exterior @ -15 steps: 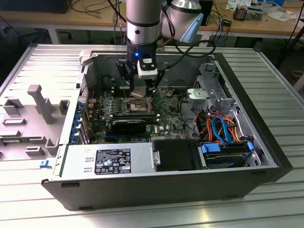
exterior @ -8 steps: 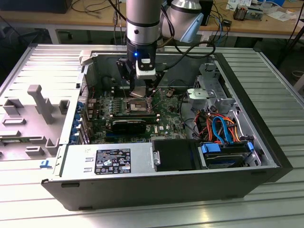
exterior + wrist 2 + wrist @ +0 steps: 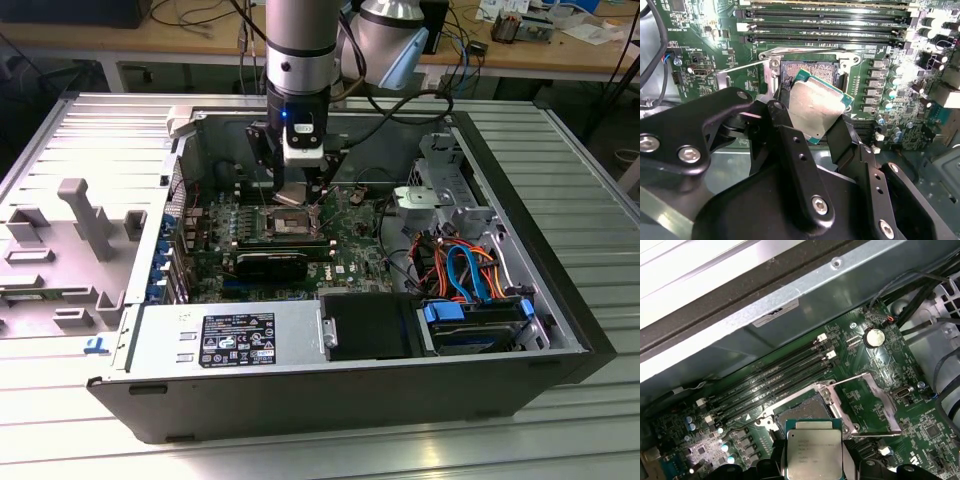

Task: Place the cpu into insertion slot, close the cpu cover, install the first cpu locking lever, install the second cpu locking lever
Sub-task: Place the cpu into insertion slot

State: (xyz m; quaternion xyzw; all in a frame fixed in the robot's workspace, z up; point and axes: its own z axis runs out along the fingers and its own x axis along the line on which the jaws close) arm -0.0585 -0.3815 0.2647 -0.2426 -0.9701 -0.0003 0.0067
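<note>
- Clenched in the hand (image 3: 807, 122): the cpu (image 3: 820, 102), pinched by two opposite edges, tilted, metal top showing.
- Likely light and stiff, yet fragile on the underside; best held by the edges alone, and the smooth top probably slippery.
- Just below the hand: the insertion slot (image 3: 810, 67), nothing seated in it, seemingly apart from the chip.
- Beside the slot, swung open: the cpu cover (image 3: 884, 402).
- Beyond: memory slots (image 3: 830, 25) on the motherboard (image 3: 350, 250).
- Around the hand: the open computer case (image 3: 300, 400), holding board, power supply (image 3: 235, 340), drives (image 3: 480, 330) and cables (image 3: 465, 270), lying on the counter (image 3: 560, 440).
</note>
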